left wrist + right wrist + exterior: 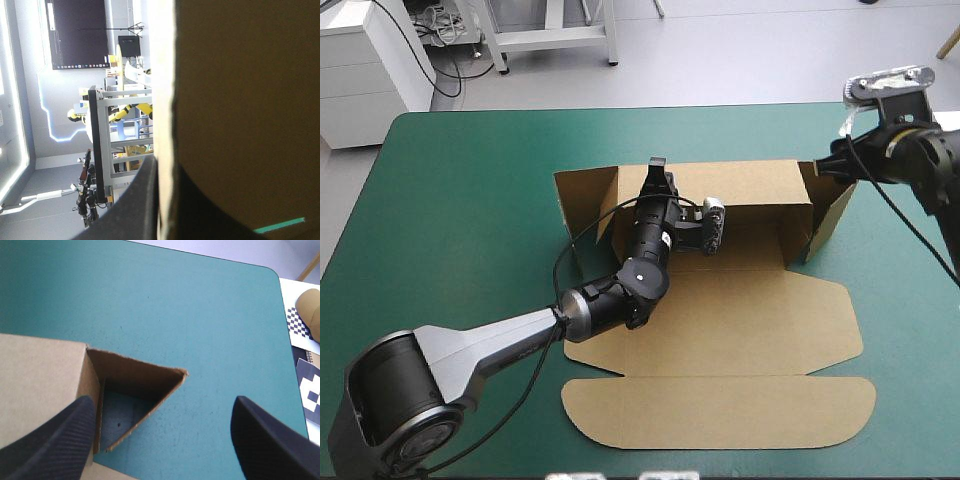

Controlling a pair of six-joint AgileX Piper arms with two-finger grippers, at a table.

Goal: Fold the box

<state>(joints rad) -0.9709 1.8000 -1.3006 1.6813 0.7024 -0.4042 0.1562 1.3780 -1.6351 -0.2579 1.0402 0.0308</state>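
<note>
The brown box (720,330) is spread mid-table on the teal-green cover (450,200), with its lid (720,412) laid flat at the near side. The left arm (520,335) is stretched across the box, and the raised rear wall (755,182) is pinched at its top edge by the left gripper (657,170). Farther off, the right gripper (832,165) is closing above the right end flap (834,215).

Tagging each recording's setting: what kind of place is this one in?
Probably a robotics lab: a teal-green covered table with the brown box, a white drawer cabinet beyond it, and checkered printed sheets beside the table.
</note>
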